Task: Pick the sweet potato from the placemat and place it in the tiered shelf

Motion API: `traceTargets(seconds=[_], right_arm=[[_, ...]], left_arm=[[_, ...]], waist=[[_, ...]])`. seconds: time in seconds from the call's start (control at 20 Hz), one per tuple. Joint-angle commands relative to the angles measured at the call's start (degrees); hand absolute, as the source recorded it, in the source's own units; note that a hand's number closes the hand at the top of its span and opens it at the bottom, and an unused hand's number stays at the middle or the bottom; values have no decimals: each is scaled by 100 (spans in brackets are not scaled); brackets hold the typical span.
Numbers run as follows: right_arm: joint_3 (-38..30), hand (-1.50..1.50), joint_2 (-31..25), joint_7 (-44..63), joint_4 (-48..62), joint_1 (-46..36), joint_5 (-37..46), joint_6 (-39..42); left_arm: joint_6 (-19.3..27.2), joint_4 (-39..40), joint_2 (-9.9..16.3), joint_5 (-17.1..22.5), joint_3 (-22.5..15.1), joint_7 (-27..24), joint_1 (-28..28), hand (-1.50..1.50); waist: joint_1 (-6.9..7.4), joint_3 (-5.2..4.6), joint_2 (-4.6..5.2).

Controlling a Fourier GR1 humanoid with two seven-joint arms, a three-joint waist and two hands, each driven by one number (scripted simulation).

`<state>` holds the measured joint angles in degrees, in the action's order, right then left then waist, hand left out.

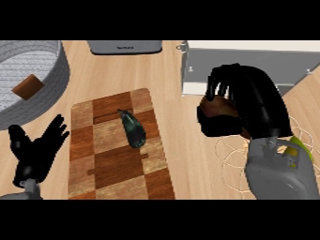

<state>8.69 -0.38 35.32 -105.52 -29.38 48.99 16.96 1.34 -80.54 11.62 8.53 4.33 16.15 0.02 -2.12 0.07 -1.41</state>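
Over the wooden counter (183, 140), the right robot hand (249, 101) curls round the sweet potato (217, 107).

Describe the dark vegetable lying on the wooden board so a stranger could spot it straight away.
Find the checkered wooden board running down the counter's middle. On its upper half lies a dark green, glossy, elongated vegetable, its thin stem end pointing up-left. Nothing else rests on the board, and no robot hand touches it.

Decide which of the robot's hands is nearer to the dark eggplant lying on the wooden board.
Left. The left hand rests open just off the board's left edge, beside the eggplant. The right hand is farther off to its right, fingers curled round the sweet potato.
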Motion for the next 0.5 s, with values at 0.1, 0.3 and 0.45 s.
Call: traceTargets(seconds=[0.1,0.3,0.45], right_arm=[[-191,150,37,2230,-1514,-1234,-89,1056],[-831,150,-107,2684,-1541,-1847,-324,1689],[-1739,150,-354,2764,-889,-2874,-722,1710]], left_arm=[[-152,244,125,73,107,77,-185,0],[-153,-64,-9,-12,-90,167,-53,0],[-112,112,-68,-80,-114,84,-50,0]], waist=[[121,-20,85],[186,-11,113],[199,-13,112]])
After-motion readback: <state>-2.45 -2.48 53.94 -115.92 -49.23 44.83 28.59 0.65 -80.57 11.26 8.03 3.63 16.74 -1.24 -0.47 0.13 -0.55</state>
